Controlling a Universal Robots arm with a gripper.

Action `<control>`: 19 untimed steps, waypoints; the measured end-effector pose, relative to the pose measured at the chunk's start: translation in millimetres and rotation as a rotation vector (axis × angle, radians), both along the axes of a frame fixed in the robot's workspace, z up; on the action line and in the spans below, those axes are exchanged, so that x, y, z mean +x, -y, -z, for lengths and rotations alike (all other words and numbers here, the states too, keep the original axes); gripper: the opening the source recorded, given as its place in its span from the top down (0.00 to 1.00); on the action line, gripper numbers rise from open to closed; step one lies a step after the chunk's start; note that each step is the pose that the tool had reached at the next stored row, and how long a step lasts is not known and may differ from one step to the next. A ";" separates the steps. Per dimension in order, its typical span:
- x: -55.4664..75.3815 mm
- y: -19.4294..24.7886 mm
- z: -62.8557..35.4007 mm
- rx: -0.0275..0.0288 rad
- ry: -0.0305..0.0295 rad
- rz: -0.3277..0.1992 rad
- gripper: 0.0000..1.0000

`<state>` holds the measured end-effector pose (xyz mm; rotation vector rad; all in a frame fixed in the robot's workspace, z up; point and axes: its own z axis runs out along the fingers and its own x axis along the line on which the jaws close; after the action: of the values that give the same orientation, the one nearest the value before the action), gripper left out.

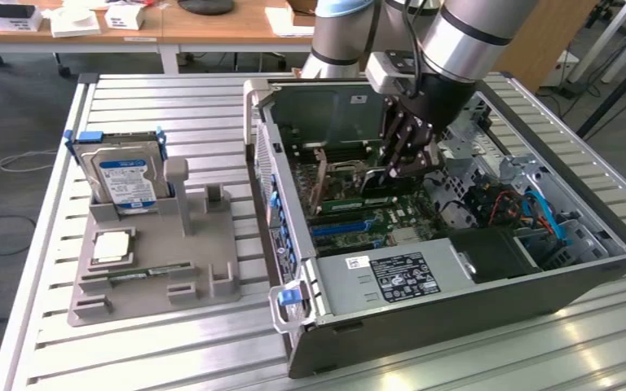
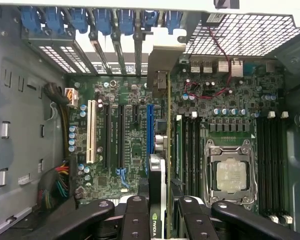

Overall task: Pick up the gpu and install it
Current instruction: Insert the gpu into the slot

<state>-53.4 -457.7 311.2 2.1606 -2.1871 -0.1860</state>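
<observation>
The arm (image 1: 460, 37) is angled steeply downward; the claw (image 1: 409, 163) is clamped onto the gpu (image 2: 156, 175), pinched between black fingers (image 2: 135, 215).

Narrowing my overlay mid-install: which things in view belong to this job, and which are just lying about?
Job: black claw, gripping the thin green gpu card with silver bracket; open dark-grey computer case; green motherboard.
Lying about: boxy silver hard drive with blue-white label; narrow green RAM stick; grey plastic parts stand.
</observation>
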 end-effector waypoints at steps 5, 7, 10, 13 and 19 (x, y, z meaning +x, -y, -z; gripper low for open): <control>0.0 0.0 0.6 0.0003 0.0002 0.000 0.73; 0.0 0.0 1.9 0.0002 0.0004 0.000 0.73; 0.0 0.0 4.6 0.0001 0.0009 0.000 0.73; 0.0 0.0 7.4 0.0002 0.0015 0.000 0.73; 0.0 0.0 14.5 0.0000 0.0021 0.000 0.73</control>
<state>-53.3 -457.7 296.8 2.1618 -2.1881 -0.1838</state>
